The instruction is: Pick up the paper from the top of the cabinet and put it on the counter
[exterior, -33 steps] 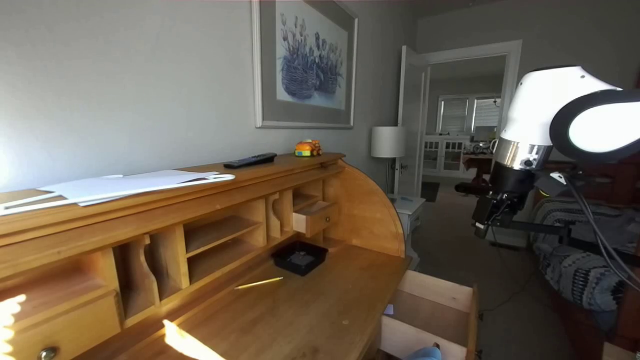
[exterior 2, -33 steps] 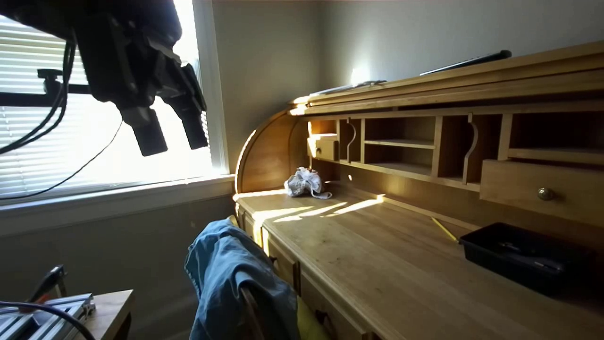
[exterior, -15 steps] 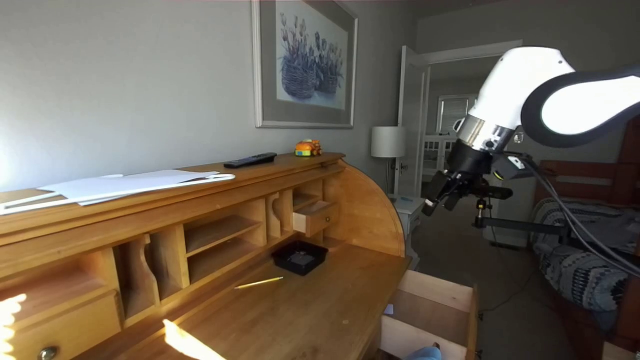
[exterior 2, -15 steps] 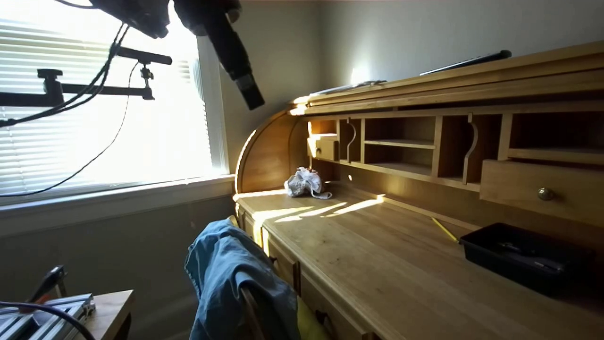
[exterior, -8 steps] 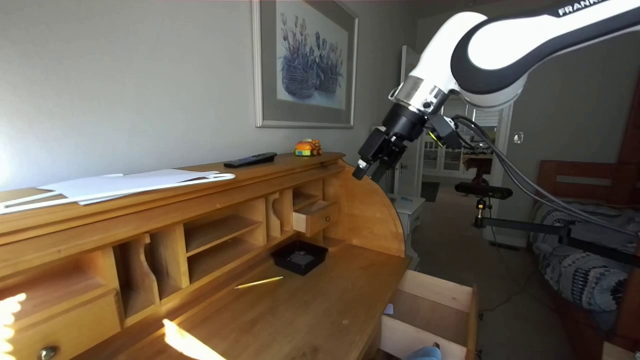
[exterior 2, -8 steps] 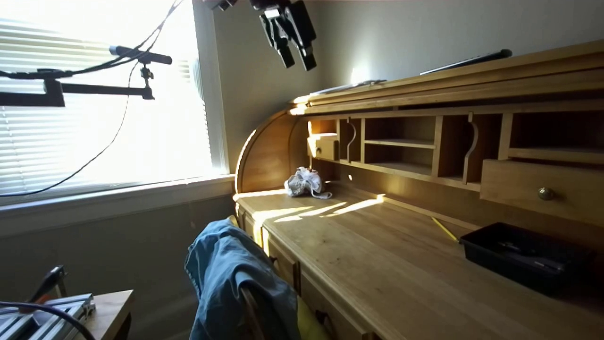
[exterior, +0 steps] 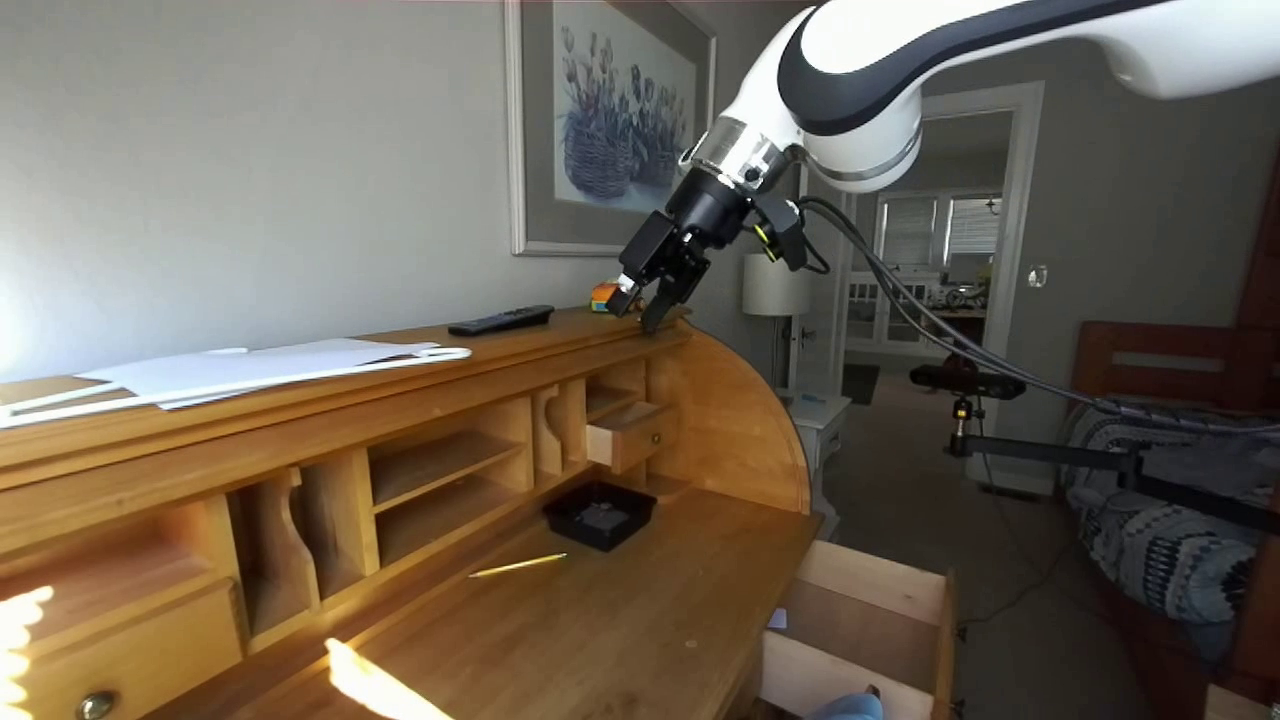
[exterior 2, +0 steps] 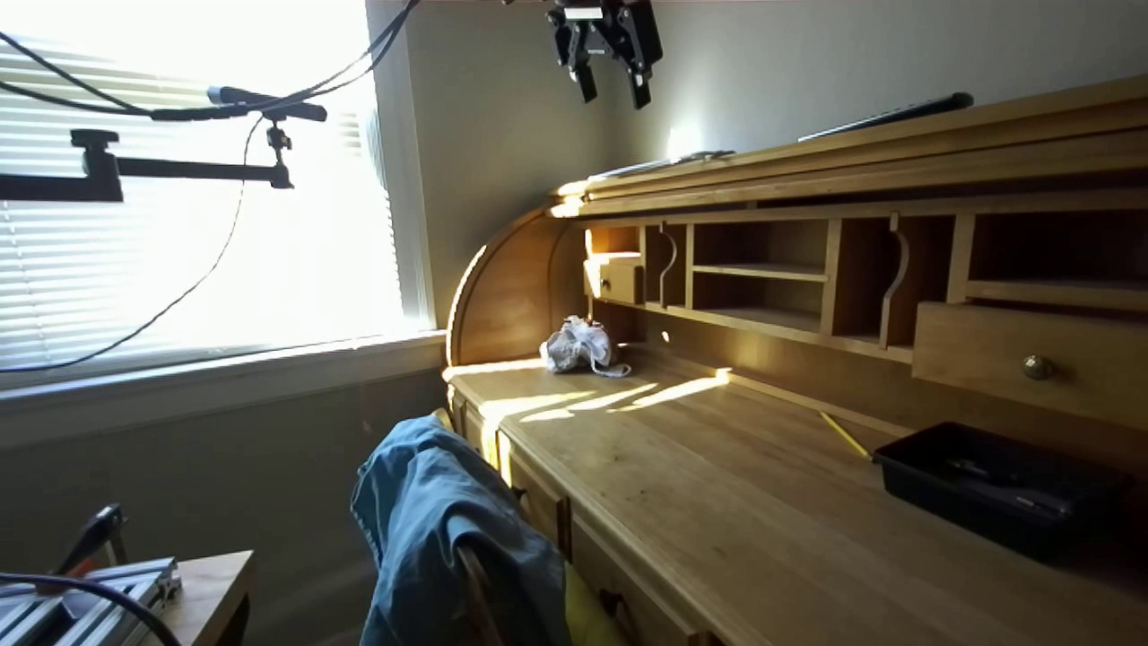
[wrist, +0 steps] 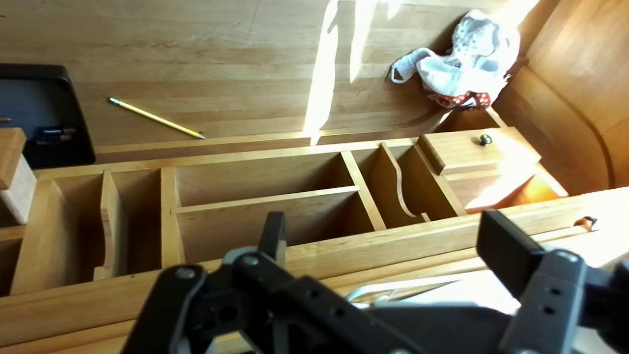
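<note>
The paper (exterior: 280,368) is a white sheet lying flat on the top of the honey-wood cabinet (exterior: 560,340), with thin white strips along its edges. In an exterior view the paper (exterior 2: 655,169) shows only as a thin glare-lit edge. My gripper (exterior: 634,313) hangs in the air, tilted downward, apart from the paper. Its jaws stand wide with nothing between them, as an exterior view of the gripper (exterior 2: 614,97) also shows. In the wrist view the paper (wrist: 471,291) is partly hidden behind the gripper (wrist: 385,232). The counter (exterior 2: 717,475) appears to be the cabinet's lower work surface.
A black remote (exterior: 502,320) and an orange toy truck (exterior: 603,297), partly covered by my gripper, sit on the cabinet top. Below are a black tray (exterior: 600,515), a pencil (exterior: 518,566) and a white cloth bundle (exterior 2: 578,345). A framed picture (exterior: 630,115) hangs behind.
My arm has swung in from the right of an exterior view toward the cabinet top, nearing the paper. The jaws have stayed open. The paper and other objects have not moved.
</note>
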